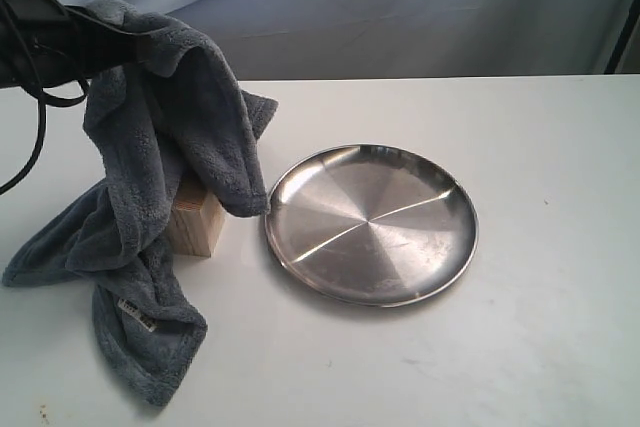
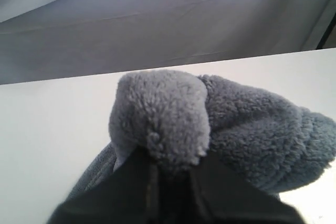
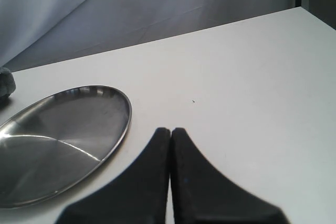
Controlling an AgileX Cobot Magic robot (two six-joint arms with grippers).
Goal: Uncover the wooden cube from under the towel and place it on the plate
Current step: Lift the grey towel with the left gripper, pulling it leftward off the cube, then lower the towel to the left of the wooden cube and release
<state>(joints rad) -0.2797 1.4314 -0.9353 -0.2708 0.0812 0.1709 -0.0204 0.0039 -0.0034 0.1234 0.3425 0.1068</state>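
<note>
Towel (image 1: 150, 137) cloth is pinched at one bunched corner by the left gripper (image 2: 170, 169), whose dark fingers are seen clamped on a wad of fleece in the left wrist view. From that high point at the left of the exterior view the cloth is draped downward, and its lower end, where a small label (image 1: 137, 314) is sewn, is spread on the white table (image 1: 540, 327). The wooden cube (image 1: 195, 224) is partly uncovered: its front face and one corner are exposed on the table, while its top is hidden under hanging folds. It is set just beside the plate (image 1: 370, 222), apart from the rim. The plate is lying bare near the middle of the table. The right gripper (image 3: 170, 135) is seen with its jaws pressed together on nothing, held over bare table beside the plate's rim.
</note>
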